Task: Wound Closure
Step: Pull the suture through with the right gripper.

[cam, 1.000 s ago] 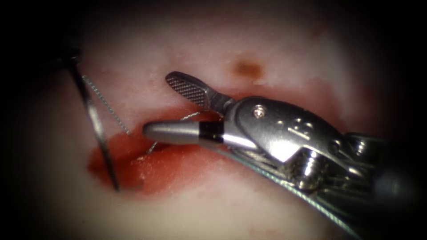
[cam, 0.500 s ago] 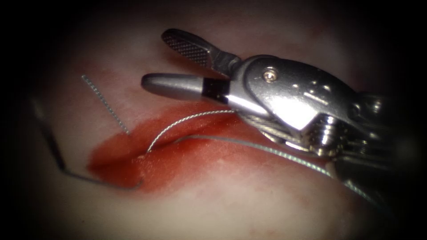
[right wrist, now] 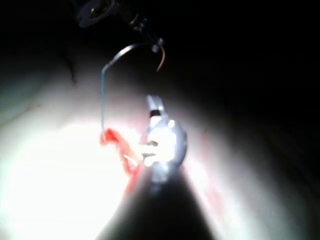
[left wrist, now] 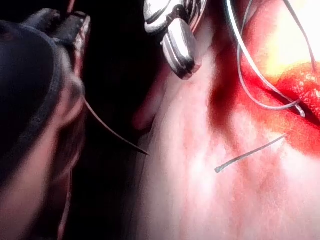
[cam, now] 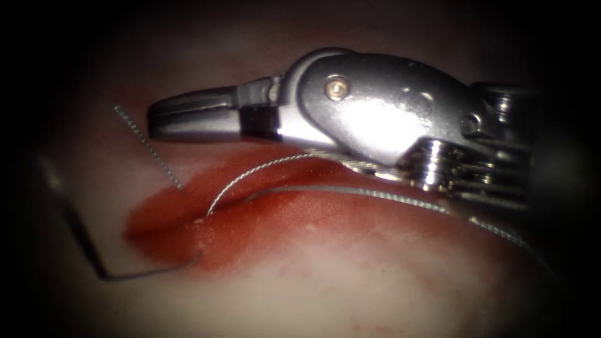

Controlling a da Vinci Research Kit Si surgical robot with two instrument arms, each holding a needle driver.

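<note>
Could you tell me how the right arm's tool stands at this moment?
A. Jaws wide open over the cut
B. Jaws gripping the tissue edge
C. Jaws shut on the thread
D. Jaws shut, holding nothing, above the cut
D: in the endoscope view the right tool has its jaws closed together with nothing between them, poised above the cut, apart from the thread.

The right tool (cam: 156,119) now has its jaws closed together, where 0.5 s ago they gaped, and its tip reaches farther left above the cut (cam: 188,216). Left of the cut, the thread (cam: 150,270) leading off from the cut's end hangs lower, its bend dropped.
</note>
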